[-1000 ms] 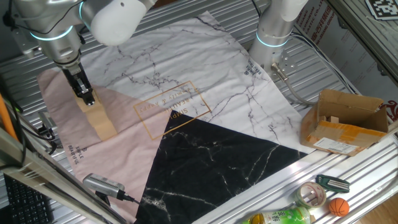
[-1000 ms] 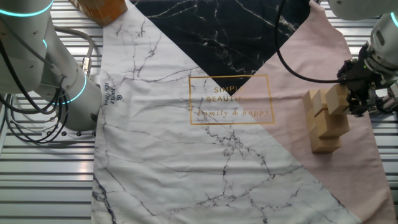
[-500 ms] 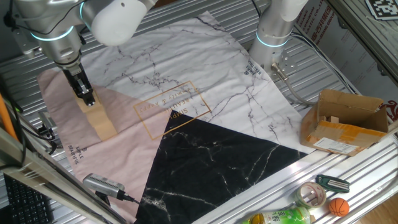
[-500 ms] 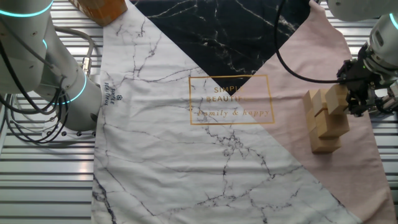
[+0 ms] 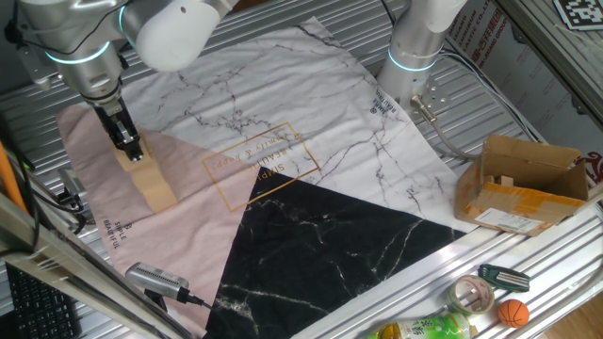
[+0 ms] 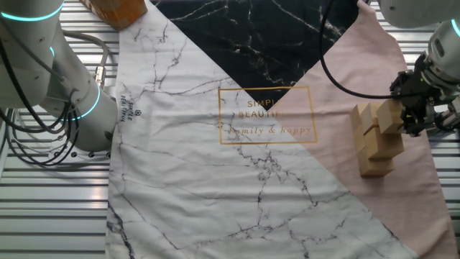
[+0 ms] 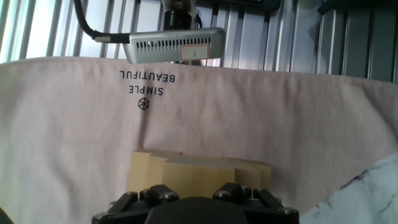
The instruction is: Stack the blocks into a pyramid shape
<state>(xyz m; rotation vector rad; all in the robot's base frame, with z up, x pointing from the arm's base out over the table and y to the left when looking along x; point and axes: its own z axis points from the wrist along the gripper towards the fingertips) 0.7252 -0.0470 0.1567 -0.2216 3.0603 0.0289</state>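
While my black two-finger gripper [image 6: 407, 115] is clenching a light tan wooden cube [image 6: 389, 114], I am aiming it squarely over the stacked wooden blocks [image 6: 375, 147] — lowering gently, releasing only once seated.

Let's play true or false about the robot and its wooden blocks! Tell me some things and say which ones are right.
1. The wooden blocks sit on the pink part of the cloth. True.
2. The gripper is right at the top of the block pile. True; a block sits between its fingers there.
3. The blocks are spread all over the cloth. False; they are bunched together in one small stack.
4. The cardboard box is on top of the blocks. False; it rests far from them, at the other side of the table.
5. A small orange ball lies near the table's front edge. True.
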